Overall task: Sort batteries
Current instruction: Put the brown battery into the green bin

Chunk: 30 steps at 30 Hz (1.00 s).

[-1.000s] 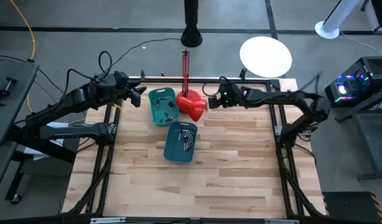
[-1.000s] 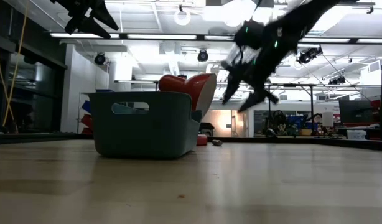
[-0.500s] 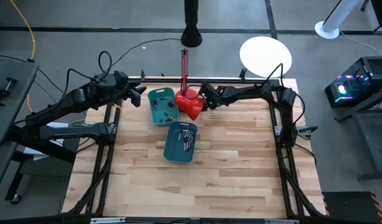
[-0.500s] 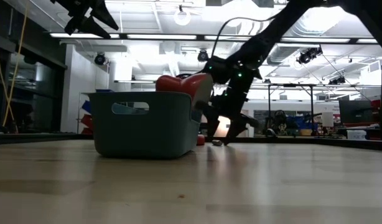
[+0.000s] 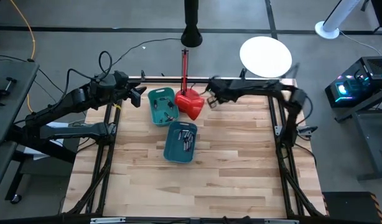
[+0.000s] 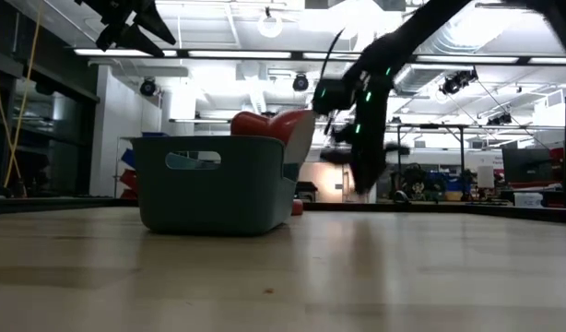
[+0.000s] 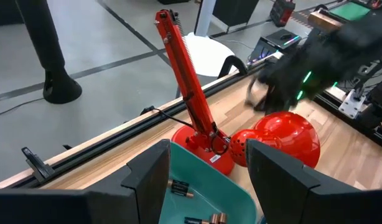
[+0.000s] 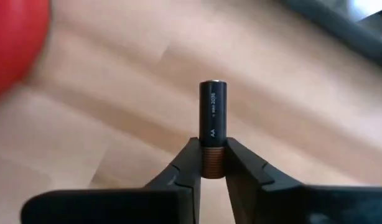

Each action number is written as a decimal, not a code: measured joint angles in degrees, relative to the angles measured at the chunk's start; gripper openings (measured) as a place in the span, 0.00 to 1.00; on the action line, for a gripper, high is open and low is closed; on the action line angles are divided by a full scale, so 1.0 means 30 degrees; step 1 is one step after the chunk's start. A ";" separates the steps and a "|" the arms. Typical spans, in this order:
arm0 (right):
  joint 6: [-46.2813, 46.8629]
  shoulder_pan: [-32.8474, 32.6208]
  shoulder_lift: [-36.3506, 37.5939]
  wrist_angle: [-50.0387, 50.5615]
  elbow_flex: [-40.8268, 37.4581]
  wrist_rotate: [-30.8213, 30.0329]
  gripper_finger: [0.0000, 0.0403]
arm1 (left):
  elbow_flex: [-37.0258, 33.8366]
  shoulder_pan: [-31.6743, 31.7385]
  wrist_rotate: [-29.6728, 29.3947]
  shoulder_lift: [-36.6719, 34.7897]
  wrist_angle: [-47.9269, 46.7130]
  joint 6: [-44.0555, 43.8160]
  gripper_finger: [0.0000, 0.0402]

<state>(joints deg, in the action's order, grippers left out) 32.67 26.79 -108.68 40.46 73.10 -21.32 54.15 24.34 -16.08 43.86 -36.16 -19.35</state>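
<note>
My right gripper (image 8: pixel 211 169) is shut on one AA battery (image 8: pixel 213 118), dark with a copper end. In the high view it (image 5: pixel 211 99) stands at the far edge, just right of the red heart-shaped object (image 5: pixel 192 104). More batteries lie in two teal bins, one far (image 5: pixel 158 106) and one nearer (image 5: pixel 180 142). My left gripper (image 5: pixel 138 93) waits open, raised left of the far bin; its wrist view shows batteries (image 7: pixel 178 186) in that bin between its fingers. My right gripper pinches the battery's copper end (image 8: pixel 211 163) between its two fingertips. The fingers slant down from above, and the battery runs on in line with them, its dark body and far cap sticking out past the tips. Whether that cap touches the table I cannot tell.
A red pole on a red foot (image 5: pixel 185 71) stands behind the heart-shaped object. The table's dark frame rail (image 5: pixel 241 79) runs along the far edge close to my right gripper. Bare wood (image 5: pixel 241 162) stretches right of and nearer than the bins.
My right gripper has come down to the table beside the red heart-shaped object, tipping from a shallow slant to steeply downward. The small battery that lay on the wood there is gone from that spot and is now between its fingers.
</note>
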 joint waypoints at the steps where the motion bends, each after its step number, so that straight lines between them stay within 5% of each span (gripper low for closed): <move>1: -0.0016 0.0146 0.0720 0.0161 0.0020 -0.0343 0.10 | 0.0000 -0.0005 0.0000 0.0000 0.0000 0.0000 0.50; 7: -0.0017 0.0567 0.4454 -0.3108 0.0041 -0.0518 0.04 | 0.0000 -0.0007 0.0000 0.0005 -0.0003 0.0125 0.50; 12: 0.0398 -0.0063 0.5144 -0.9828 0.0087 0.3351 0.07 | 0.0000 -0.0007 0.0000 0.0004 0.0000 0.0022 0.50; 20: 0.2096 -0.3217 0.2272 -1.3638 0.1706 0.4878 0.06 | 0.0000 -0.0007 -0.0032 0.0009 0.0000 0.0026 0.50; 30: 0.0782 -0.3889 -0.2604 -1.1244 0.9698 0.7419 0.17 | 0.0000 0.0000 0.0051 0.0130 -0.0114 0.0335 0.50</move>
<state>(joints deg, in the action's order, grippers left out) 35.02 15.12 -116.49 6.73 102.19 0.93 54.15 24.34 -15.92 44.25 -36.51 -18.35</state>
